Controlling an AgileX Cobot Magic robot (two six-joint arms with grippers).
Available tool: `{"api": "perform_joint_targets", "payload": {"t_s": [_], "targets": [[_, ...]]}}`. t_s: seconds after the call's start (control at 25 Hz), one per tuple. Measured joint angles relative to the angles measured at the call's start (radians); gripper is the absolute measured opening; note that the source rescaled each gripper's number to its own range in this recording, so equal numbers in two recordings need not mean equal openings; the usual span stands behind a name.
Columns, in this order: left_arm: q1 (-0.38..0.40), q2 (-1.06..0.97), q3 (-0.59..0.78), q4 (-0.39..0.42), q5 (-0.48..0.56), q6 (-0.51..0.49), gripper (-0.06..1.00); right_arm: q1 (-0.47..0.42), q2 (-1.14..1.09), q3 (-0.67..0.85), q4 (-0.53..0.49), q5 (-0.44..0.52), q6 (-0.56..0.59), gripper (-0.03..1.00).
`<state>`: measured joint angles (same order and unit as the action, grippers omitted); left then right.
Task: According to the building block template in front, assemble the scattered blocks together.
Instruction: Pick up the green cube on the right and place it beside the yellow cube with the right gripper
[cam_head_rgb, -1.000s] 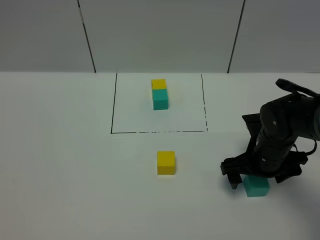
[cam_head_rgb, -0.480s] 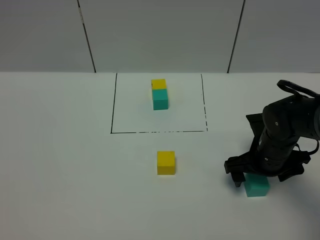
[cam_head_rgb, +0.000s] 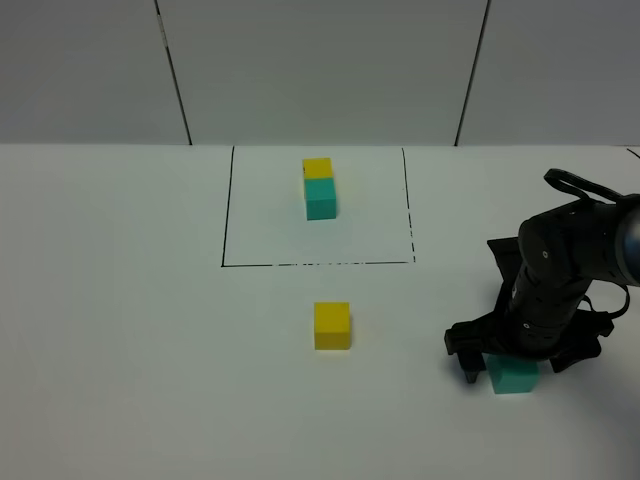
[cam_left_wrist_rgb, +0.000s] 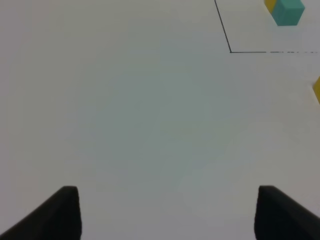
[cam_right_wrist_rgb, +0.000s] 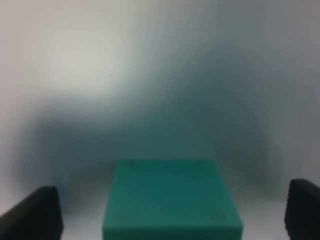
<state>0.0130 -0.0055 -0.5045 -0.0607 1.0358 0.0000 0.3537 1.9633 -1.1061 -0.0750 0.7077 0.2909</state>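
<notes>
The right gripper (cam_head_rgb: 510, 362) is settling lower around the teal cube (cam_head_rgb: 514, 378), jaws spread clear of both sides. The cube is sitting on the counter (cam_head_rgb: 150, 350), likely light and rigid, best pinched across opposite flat faces.

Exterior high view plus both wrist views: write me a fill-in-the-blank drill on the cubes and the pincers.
1. The loose cube between the fingers of the right pincer is ____ in colour.
2. The loose yellow cube lies ____ the black outline.
3. The left pincer grips ____.
Missing words: teal; outside; nothing.
</notes>
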Motion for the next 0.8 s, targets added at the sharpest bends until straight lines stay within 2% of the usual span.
{"api": "perform_joint_targets", "payload": {"t_s": [0.36,0.48,0.56,0.64,0.76,0.8], "targets": [[0.000,0.000,0.000,0.000,0.000,0.000,0.60,-0.001,0.004,0.040,0.009,-0.048,-0.013,0.78],[0.000,0.000,0.000,0.000,0.000,0.000,0.60,-0.001,0.004,0.040,0.014,-0.048,-0.013,0.71],[0.000,0.000,0.000,0.000,0.000,0.000,0.60,-0.001,0.004,0.041,0.022,-0.050,-0.013,0.59],[0.000,0.000,0.000,0.000,0.000,0.000,0.60,0.001,0.004,0.042,0.028,-0.051,-0.013,0.42],[0.000,0.000,0.000,0.000,0.000,0.000,0.60,0.001,0.004,0.043,0.027,-0.048,-0.013,0.00],[0.000,0.000,0.000,0.000,0.000,0.000,0.60,0.001,0.004,0.043,0.026,-0.047,-0.013,0.02]]}}
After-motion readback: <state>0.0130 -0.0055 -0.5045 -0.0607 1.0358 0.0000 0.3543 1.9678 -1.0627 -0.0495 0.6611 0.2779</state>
